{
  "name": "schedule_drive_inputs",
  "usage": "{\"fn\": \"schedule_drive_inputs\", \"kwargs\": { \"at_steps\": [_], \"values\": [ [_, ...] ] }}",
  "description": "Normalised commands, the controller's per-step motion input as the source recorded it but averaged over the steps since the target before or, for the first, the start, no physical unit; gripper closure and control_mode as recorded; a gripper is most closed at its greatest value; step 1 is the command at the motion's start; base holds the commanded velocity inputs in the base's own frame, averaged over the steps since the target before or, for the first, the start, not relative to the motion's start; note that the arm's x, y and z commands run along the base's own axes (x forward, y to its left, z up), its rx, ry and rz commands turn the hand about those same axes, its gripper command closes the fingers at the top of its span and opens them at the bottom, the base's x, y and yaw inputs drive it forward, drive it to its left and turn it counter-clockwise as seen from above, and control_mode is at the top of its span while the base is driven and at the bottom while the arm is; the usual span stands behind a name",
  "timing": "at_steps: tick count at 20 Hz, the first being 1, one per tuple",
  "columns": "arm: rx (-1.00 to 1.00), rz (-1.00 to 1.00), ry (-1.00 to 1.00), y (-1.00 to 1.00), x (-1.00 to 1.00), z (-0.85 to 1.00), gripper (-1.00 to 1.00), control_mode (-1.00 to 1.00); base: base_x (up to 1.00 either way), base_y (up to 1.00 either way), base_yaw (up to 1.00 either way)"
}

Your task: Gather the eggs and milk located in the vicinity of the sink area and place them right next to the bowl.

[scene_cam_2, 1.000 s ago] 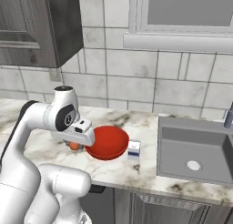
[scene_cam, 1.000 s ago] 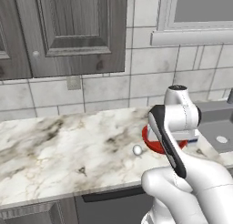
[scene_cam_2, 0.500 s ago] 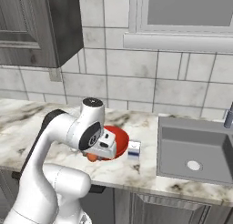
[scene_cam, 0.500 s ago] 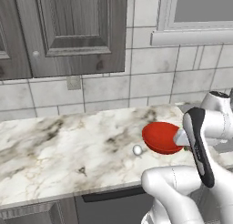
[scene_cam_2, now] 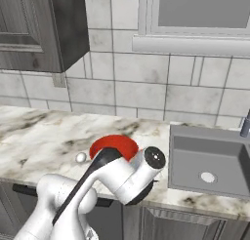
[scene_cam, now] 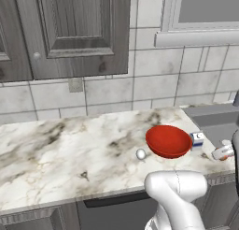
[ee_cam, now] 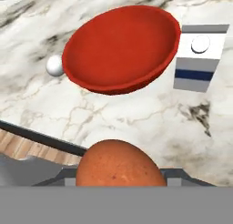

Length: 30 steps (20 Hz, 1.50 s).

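The fingers grip the egg (ee_cam: pixel 119 163), apparently near the table (ee_cam: pixel 136 118) edge; released here, it could roll off, short of the bowl (ee_cam: pixel 119 48).

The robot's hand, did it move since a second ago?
Yes. Its gripper, shut on the egg, swung from the bowl's cabinet side across to its sink side, beside the milk carton.

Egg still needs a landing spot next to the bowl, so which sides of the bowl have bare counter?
Bare marble lies in front of the bowl, toward the counter edge, and widely beyond the white egg. It is crowded on two sides: the milk carton beside one rim, the white egg beside the other. The jaws hold the egg.
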Motion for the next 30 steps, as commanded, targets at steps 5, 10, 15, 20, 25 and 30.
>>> {"fn": "schedule_drive_inputs", "kwargs": {
  "at_steps": [5, 10, 15, 20, 25, 30],
  "values": [
    [0.06, 0.30, -0.35, -0.39, 0.23, -0.51, 1.00, -1.00, 0.00, 0.00, 0.00],
    [0.00, 0.43, -0.40, -0.10, 0.18, -0.24, 1.00, -1.00, 0.00, 0.00, 0.00],
    [0.00, 0.30, -0.21, -0.01, 0.00, 0.00, 1.00, -1.00, 0.00, 0.00, 0.00],
    [0.00, 0.00, 0.01, 0.00, 0.14, 0.00, 1.00, -1.00, 0.00, 0.00, 0.00],
    [0.00, -0.15, 0.03, 0.32, 0.43, -0.09, 1.00, -1.00, 0.00, 0.00, 0.00],
    [0.00, -0.24, 0.01, 0.11, 0.26, -0.44, 1.00, -1.00, 0.00, 0.00, 0.00]
  ]
}}
